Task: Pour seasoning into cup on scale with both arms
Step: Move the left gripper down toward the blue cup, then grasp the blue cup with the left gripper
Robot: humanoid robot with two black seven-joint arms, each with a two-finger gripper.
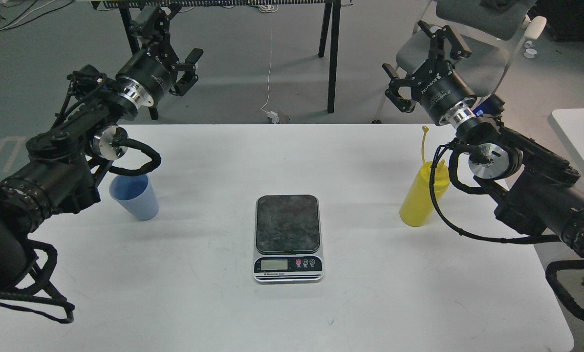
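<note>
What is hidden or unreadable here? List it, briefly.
- Scale display: digits too small to read, head view.
- Yellow bottle: right side and nozzle base hidden behind the right arm's cable.
- Cup: far rim slightly covered by the left arm's cable.
- Left gripper: one finger dark against the table leg behind.

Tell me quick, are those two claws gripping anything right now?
Left gripper: jaws open, holding nothing, raised high above the table.
Right gripper: jaws open, holding nothing, raised above the yellow bottle.
</note>
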